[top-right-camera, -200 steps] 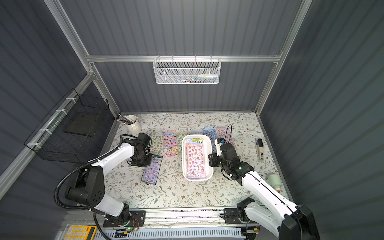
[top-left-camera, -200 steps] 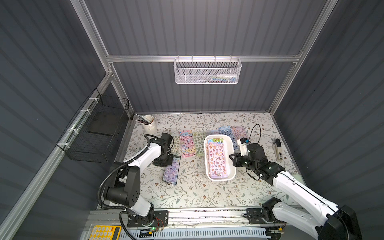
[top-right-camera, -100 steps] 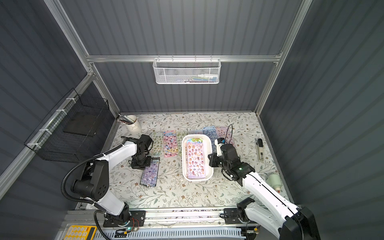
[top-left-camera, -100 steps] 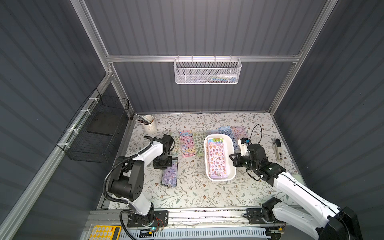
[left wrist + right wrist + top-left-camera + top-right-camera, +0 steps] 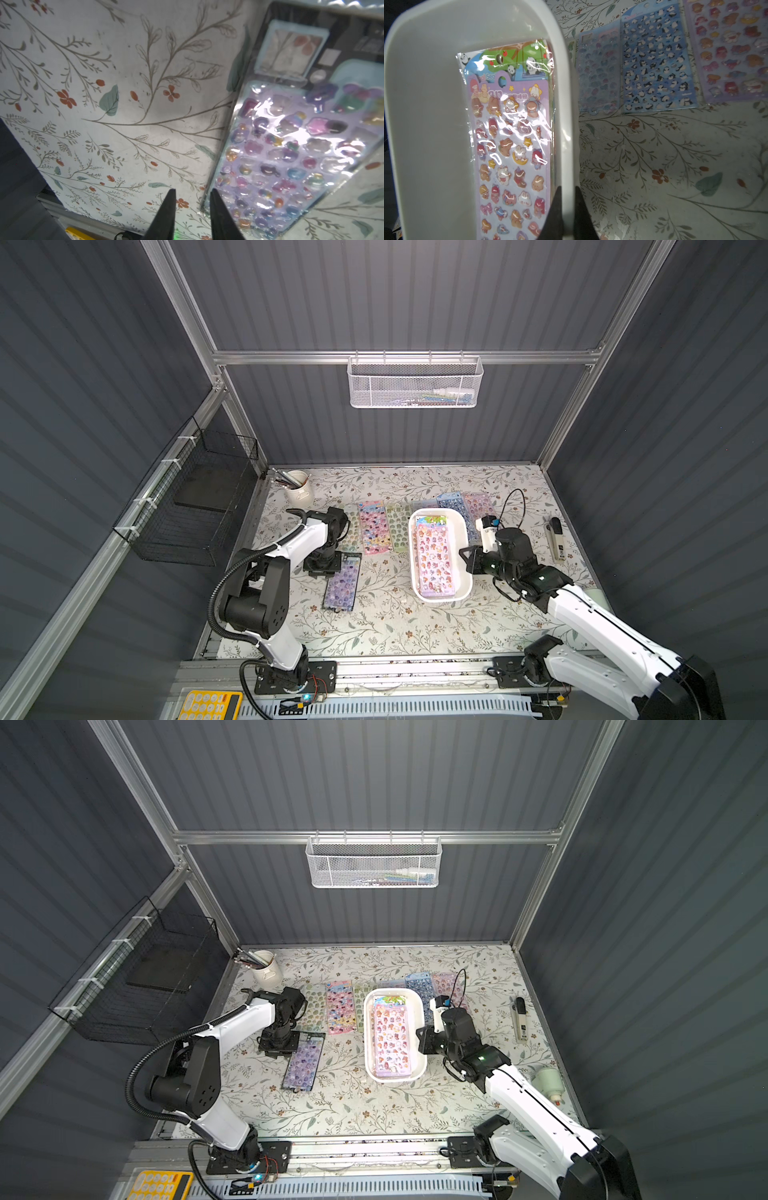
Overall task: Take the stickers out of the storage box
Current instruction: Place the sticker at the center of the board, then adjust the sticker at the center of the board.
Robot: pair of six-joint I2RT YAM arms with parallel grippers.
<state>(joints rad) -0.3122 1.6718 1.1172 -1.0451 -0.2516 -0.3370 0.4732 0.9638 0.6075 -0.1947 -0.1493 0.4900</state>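
Observation:
The white storage box (image 5: pixel 412 556) (image 5: pixel 367 1036) lies mid-table with a stack of stickers (image 5: pixel 435 562) (image 5: pixel 390 1042) (image 5: pixel 510 145) inside, a pink-purple sheet on top. My right gripper (image 5: pixel 465 562) (image 5: pixel 420 1040) (image 5: pixel 568 188) is shut on the box's right wall (image 5: pixel 564 124). A purple sticker sheet (image 5: pixel 343 583) (image 5: pixel 303 1063) (image 5: pixel 291 155) lies flat on the cloth. My left gripper (image 5: pixel 322 568) (image 5: pixel 279 1046) (image 5: pixel 192 192) stands at its far end, open a little, with only tablecloth between the fingers. More sheets (image 5: pixel 374 526) (image 5: pixel 656 62) lie in a row behind and beside the box.
A cup of pens (image 5: pixel 297 487) stands back left. A stapler-like tool (image 5: pixel 557 539) lies at the right edge. A black wire basket (image 5: pixel 195 497) hangs on the left wall and a white mesh basket (image 5: pixel 415 383) on the back rail. A yellow calculator (image 5: pixel 210 705) sits below the front rail.
My left gripper has opened and let go of the purple sheet, which now rests on the table. The left arm's base link has shifted a little. The right arm has not moved.

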